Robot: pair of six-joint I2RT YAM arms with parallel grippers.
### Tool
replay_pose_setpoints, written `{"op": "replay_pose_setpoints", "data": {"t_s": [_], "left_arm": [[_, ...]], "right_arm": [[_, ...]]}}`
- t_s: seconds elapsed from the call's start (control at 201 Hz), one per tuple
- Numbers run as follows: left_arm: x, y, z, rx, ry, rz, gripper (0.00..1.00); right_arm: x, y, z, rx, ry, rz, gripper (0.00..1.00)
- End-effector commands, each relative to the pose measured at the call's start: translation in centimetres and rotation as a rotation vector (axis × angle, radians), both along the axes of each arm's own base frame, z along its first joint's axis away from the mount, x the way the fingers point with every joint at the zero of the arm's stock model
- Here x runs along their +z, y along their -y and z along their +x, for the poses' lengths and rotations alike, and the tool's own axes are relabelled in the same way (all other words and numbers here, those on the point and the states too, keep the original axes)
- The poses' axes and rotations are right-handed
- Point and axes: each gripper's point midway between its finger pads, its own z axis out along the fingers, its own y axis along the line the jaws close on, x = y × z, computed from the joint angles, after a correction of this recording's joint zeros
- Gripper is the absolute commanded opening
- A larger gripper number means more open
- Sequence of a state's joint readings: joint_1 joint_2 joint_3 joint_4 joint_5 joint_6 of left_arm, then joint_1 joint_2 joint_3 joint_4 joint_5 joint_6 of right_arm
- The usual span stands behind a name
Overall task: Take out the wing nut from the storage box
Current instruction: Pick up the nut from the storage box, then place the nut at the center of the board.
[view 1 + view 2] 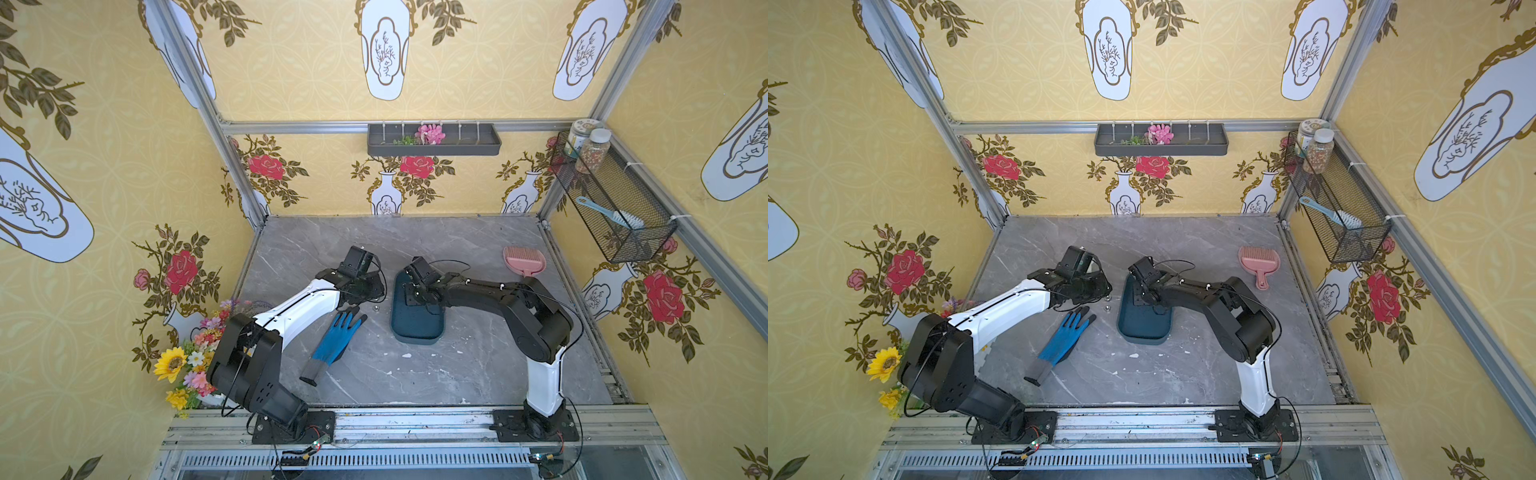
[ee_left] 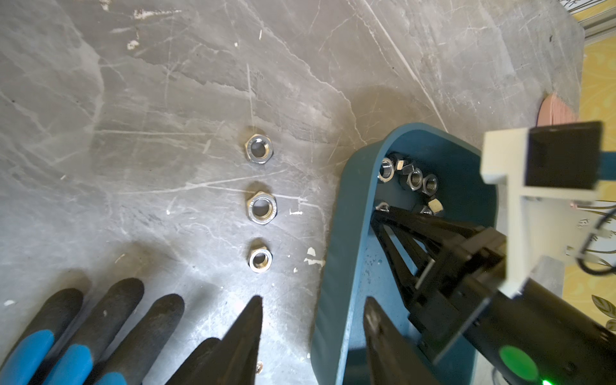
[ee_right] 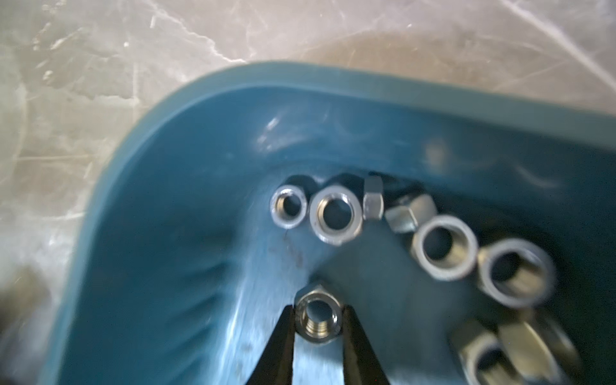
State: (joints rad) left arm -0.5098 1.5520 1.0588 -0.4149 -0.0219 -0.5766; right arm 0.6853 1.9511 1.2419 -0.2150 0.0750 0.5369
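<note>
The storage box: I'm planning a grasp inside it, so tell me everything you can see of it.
The storage box is a shallow teal, plastic-looking tray with rounded corners and a low rim, lying flat on the table beside the glove. Hex nuts cluster at its far end; no wing nut shows. The right gripper pinches one hex nut inside; the left gripper hangs above the table just left of the box.

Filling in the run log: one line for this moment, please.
right gripper: pinching nut in box | left gripper: open, empty | three nuts on table
</note>
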Motion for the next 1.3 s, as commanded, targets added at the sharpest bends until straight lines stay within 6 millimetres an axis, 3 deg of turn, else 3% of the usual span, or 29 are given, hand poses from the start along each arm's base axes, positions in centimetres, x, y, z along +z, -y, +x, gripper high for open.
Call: {"op": "replay_pose_setpoints", "data": {"t_s": [0.0,0.164,0.344,0.493,0.643,0.753,0.947,1.141,1.296], "left_arm": [[-0.1,0.2,-0.1,-0.007,-0.006,-0.011,0.51],[0.0,0.3,-0.1,-0.01,-0.004,-0.014,0.52],[0.1,0.3,-0.2,-0.011,-0.002,-0.022,0.52],[0.2,0.4,-0.2,-0.013,-0.003,-0.032,0.52],[0.1,0.6,-0.3,-0.019,-0.006,-0.041,0.52],[0.1,0.7,-0.3,-0.019,-0.007,-0.044,0.52],[0.2,0.7,-0.3,-0.018,-0.007,-0.047,0.52],[0.0,0.6,-0.3,-0.019,-0.009,-0.043,0.52],[-0.1,0.6,-0.4,-0.02,-0.012,-0.042,0.52]], "right_arm": [[1.8,-0.6,-0.5,0.047,0.013,0.036,0.22],[4.3,0.0,-1.2,0.051,0.042,0.071,0.22],[6.9,2.3,-2.0,0.015,0.073,0.098,0.22],[8.6,5.4,-2.7,-0.044,0.097,0.1,0.22],[9.2,9.9,-2.9,-0.144,0.114,0.079,0.22],[8.6,13.3,-2.9,-0.231,0.1,0.069,0.22],[5.3,17.6,-3.2,-0.363,0.024,0.058,0.22],[2.2,18.5,-3.1,-0.396,-0.037,0.043,0.22],[1.1,19.2,-2.1,-0.426,-0.038,0.036,0.22]]}}
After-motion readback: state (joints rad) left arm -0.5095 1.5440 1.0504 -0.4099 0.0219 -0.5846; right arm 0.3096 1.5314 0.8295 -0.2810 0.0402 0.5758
